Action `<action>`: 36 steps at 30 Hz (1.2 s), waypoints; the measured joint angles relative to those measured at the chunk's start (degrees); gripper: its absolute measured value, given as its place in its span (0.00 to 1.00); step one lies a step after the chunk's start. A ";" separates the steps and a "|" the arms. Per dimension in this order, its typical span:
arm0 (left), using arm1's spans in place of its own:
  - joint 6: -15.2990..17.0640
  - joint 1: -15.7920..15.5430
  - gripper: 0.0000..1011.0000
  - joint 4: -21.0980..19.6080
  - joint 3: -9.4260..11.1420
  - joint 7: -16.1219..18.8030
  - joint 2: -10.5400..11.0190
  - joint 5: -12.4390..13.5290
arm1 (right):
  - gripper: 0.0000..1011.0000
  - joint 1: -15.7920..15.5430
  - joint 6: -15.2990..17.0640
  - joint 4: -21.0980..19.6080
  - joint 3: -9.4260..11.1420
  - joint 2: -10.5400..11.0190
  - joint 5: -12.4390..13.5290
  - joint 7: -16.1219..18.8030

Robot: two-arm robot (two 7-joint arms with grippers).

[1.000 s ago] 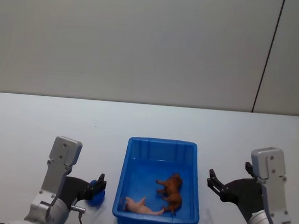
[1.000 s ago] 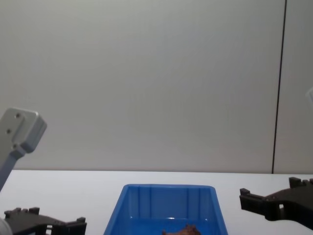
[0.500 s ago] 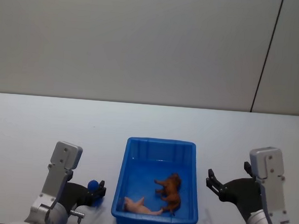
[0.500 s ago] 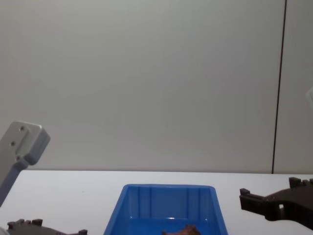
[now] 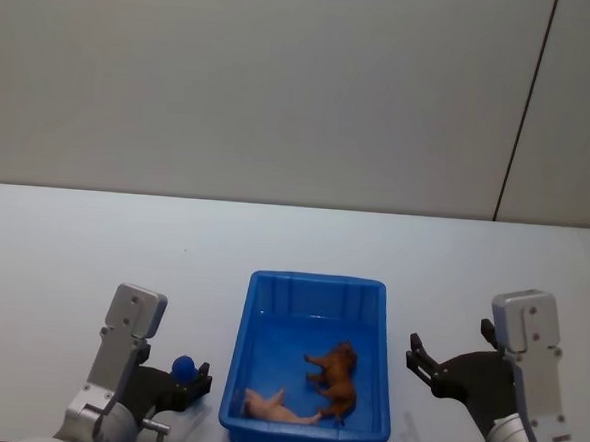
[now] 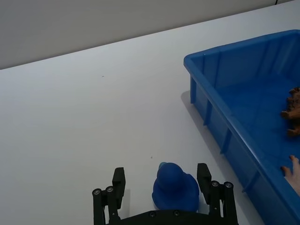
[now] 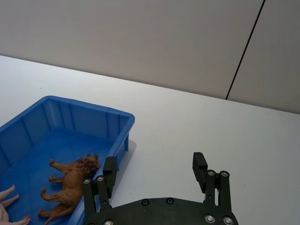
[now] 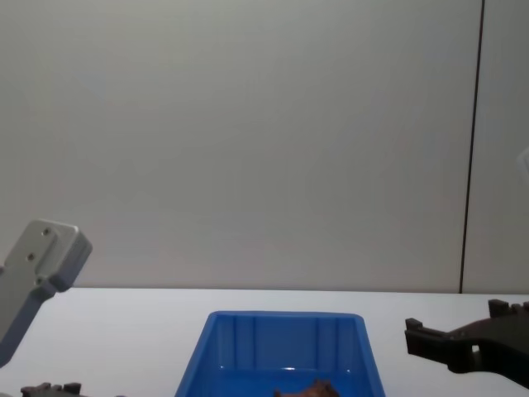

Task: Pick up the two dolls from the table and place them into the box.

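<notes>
low left gripper point(image 6: 162, 187), jaws straddling blue doll point(image 6: 175, 187)

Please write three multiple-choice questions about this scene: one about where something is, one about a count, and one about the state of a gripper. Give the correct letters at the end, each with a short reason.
1. Where is the blue doll?
A. on the table, between the fingers of the left gripper
B. inside the box
C. beside the right gripper

2. How many toy figures lie inside the box?
A. none
B. two
C. four

3. What is the state of the right gripper?
A. shut on the brown lion
B. shut on nothing
C. open and holding nothing

Answers:
1 A: the left wrist view shows the blue doll standing on the white table with one finger on each side.
2 B: the brown lion and a pale pink figure lie on the box floor.
3 C: its fingers stand wide apart over bare table, right of the box.
</notes>
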 joint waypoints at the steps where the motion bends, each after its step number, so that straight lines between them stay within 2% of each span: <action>1: -0.01 -0.05 0.95 0.15 -0.01 -0.11 -0.06 0.03 | 0.99 0.00 0.00 0.00 0.00 0.00 0.00 0.00; 4: -0.02 -0.23 0.90 0.62 -0.04 -0.49 -0.24 0.15 | 0.99 0.00 0.00 0.00 0.00 0.00 0.00 0.00; 6: -0.08 -0.35 0.82 1.00 -0.05 -0.82 -0.38 0.27 | 0.99 0.00 0.00 0.00 0.00 0.00 0.00 0.00; 7: -0.18 -0.41 0.82 1.24 -0.05 -1.02 -0.45 0.35 | 0.99 0.00 0.00 0.00 0.00 0.00 0.00 0.00; 9: -0.29 -0.50 0.74 1.47 -0.06 -1.24 -0.52 0.47 | 0.99 0.00 0.00 0.00 0.00 0.00 0.00 0.00; 12: -0.55 -0.64 0.68 1.96 -0.09 -1.66 -0.67 0.65 | 0.99 0.00 0.00 0.00 0.00 0.00 0.00 0.00; 15: -0.76 -0.76 0.54 2.43 -0.14 -2.04 -0.80 0.73 | 0.99 0.00 0.00 0.00 0.00 0.00 0.00 0.00; 18: -0.96 -0.84 0.48 2.71 -0.18 -2.36 -0.89 0.79 | 0.99 0.00 0.00 0.00 0.00 0.00 0.00 0.00; 23: -1.36 -1.02 0.31 3.27 -0.28 -2.97 -1.08 0.94 | 0.99 0.00 0.00 0.00 0.00 0.00 0.00 0.00; 36: -2.93 -0.98 0.21 3.00 -0.61 -4.01 -1.19 1.34 | 0.99 0.00 0.00 0.00 0.00 0.00 0.00 0.00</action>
